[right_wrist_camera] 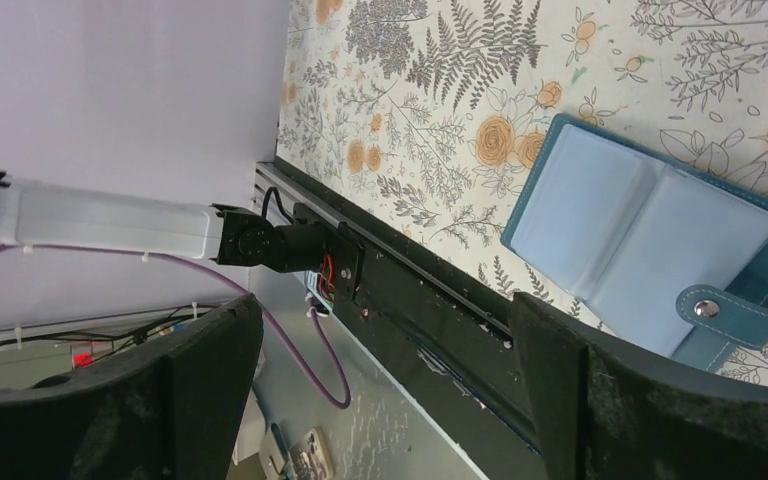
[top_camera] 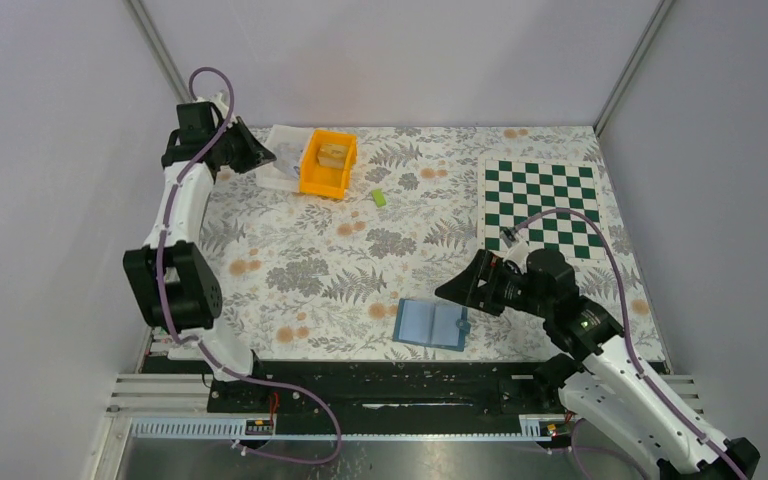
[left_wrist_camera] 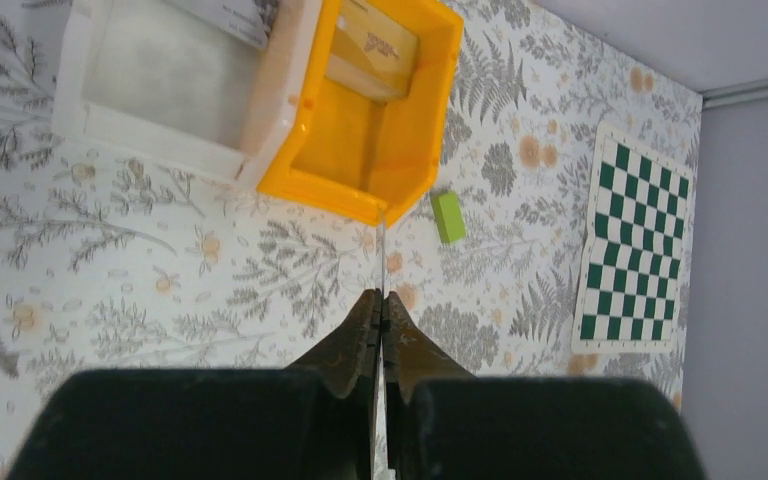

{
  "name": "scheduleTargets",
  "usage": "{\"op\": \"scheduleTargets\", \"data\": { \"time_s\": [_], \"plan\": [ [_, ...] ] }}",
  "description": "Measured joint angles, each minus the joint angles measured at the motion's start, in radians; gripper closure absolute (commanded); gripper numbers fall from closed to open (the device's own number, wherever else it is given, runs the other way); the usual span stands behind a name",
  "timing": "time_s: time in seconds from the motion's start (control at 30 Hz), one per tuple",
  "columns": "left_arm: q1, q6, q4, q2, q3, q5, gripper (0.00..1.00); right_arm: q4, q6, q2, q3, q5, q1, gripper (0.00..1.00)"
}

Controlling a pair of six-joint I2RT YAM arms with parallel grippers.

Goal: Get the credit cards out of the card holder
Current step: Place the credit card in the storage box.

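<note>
The blue card holder [top_camera: 430, 323] lies open on the floral cloth near the table's front edge, its clear pockets [right_wrist_camera: 650, 240] facing up and its snap strap [right_wrist_camera: 725, 312] to one side. My right gripper [top_camera: 457, 290] hovers beside its right end; in the right wrist view the right gripper [right_wrist_camera: 388, 315] is wide open and holds nothing. Far at the back left, my left gripper [top_camera: 265, 157] is above the white tray. In the left wrist view the left gripper [left_wrist_camera: 381, 295] is shut on a thin credit card [left_wrist_camera: 381, 250] seen edge-on, sticking out past the fingertips.
A yellow bin [top_camera: 327, 165] with a tan box inside sits beside a white tray [top_camera: 282, 165] at the back. A lime-green block [top_camera: 378, 198] lies just right of the bin. A green chessboard mat [top_camera: 542, 208] covers the right rear. The black rail [right_wrist_camera: 430, 300] runs along the front edge.
</note>
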Motion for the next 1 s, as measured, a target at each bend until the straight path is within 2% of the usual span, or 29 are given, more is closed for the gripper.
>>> {"op": "scheduleTargets", "data": {
  "time_s": [0.2,0.37,0.67,1.0],
  "plan": [
    [0.03,0.003,-0.029,0.215,0.209,0.021,1.0,-0.025,-0.05,0.104,0.098,-0.015,0.0,0.01],
    [0.057,0.043,-0.064,0.346,0.406,0.014,1.0,-0.032,-0.075,0.157,0.111,-0.045,0.0,0.0],
    [0.07,0.054,0.013,0.446,0.434,0.03,1.0,-0.084,-0.129,0.247,0.198,-0.066,0.0,0.01],
    [0.079,0.042,0.117,0.644,0.519,0.056,1.0,-0.091,-0.169,0.354,0.259,-0.084,0.0,0.01]
  ]
}}
